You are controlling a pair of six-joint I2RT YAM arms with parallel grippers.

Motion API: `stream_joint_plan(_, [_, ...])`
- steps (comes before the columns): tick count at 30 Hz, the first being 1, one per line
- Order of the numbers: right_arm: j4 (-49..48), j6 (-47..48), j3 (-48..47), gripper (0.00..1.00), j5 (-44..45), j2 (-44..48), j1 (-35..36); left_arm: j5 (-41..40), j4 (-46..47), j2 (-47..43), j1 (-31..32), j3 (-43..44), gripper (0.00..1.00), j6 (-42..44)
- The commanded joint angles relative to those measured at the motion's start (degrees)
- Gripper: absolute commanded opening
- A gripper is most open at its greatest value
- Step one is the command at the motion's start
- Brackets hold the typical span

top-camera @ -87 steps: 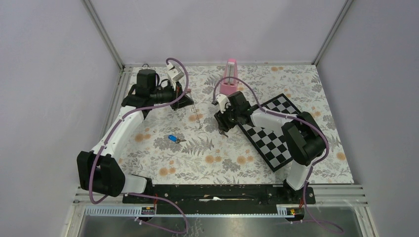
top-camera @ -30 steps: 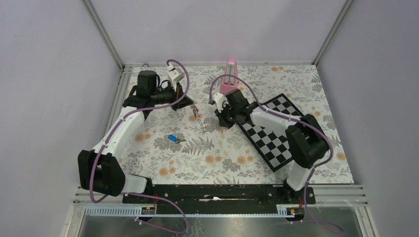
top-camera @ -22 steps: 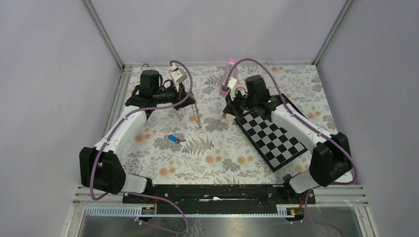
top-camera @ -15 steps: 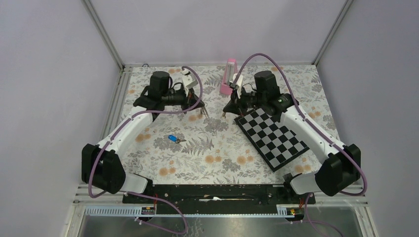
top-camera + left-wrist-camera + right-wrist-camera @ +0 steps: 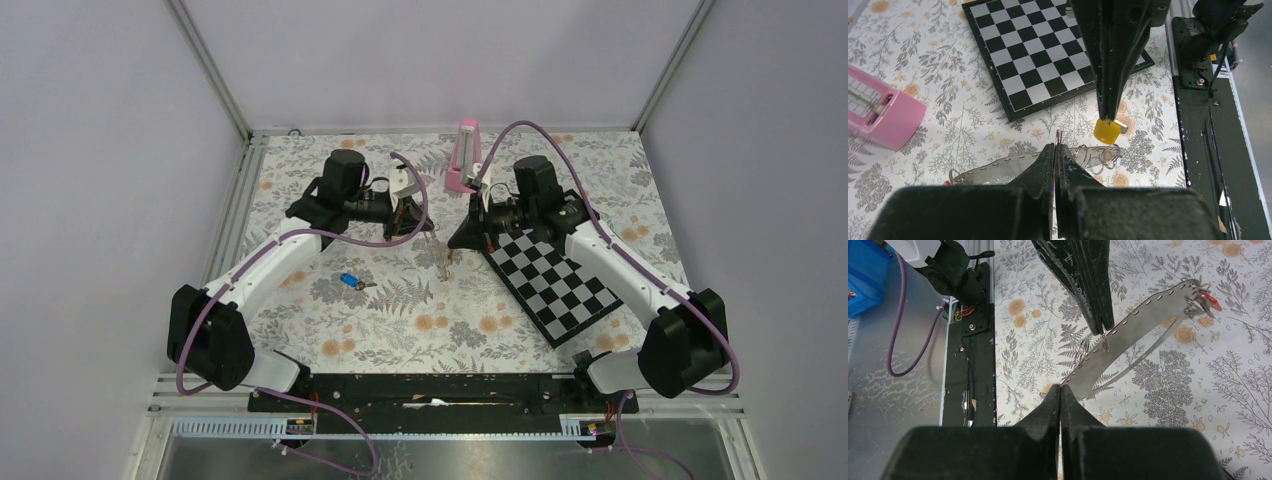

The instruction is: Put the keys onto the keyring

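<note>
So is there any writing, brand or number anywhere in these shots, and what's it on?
No readable text in any view.
Pink block: faint scale marks on its pale face, too blurred to read.
Chessboard: plain squares, no letters or numbers showing.
Yellow key: no print visible on its head.

You have a table point(image 5: 400, 330) covered in a grey-and-orange floral print. On its right half, a black-and-white chessboard point(image 5: 555, 285) lies flat, turned at an angle to the table's edges. A pink metronome point(image 5: 463, 160) sits at the far edge, about midway across, near the board's far corner. Left of centre, a small blue-headed key point(image 5: 349, 280) lies on the print, well apart from both board and metronome.
</note>
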State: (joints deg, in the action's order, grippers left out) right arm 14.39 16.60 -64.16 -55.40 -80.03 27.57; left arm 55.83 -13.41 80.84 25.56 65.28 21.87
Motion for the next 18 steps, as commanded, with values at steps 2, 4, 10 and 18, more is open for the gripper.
stream_joint_plan(2, [-6.0, -3.4, 1.1, 0.0, -4.5, 1.6, -1.0, 5.0, 3.7, -0.7, 0.9, 1.8, 0.0, 2.5])
stream_joint_plan(4, [-7.2, -4.4, 1.4, 0.0, -5.1, 1.6, -1.2, 5.6, 3.7, -0.7, 1.1, 1.6, 0.0, 2.8])
stream_joint_plan(10, [-8.1, -4.9, 1.8, 0.0, -4.8, 1.4, -1.6, 6.9, 3.6, -0.8, 1.4, 1.0, 0.0, 3.8])
stream_joint_plan(18, [-8.3, -5.2, 1.4, 0.0, -0.7, 1.8, -2.0, 6.8, -0.7, -0.9, 1.9, 1.3, 0.0, 8.7])
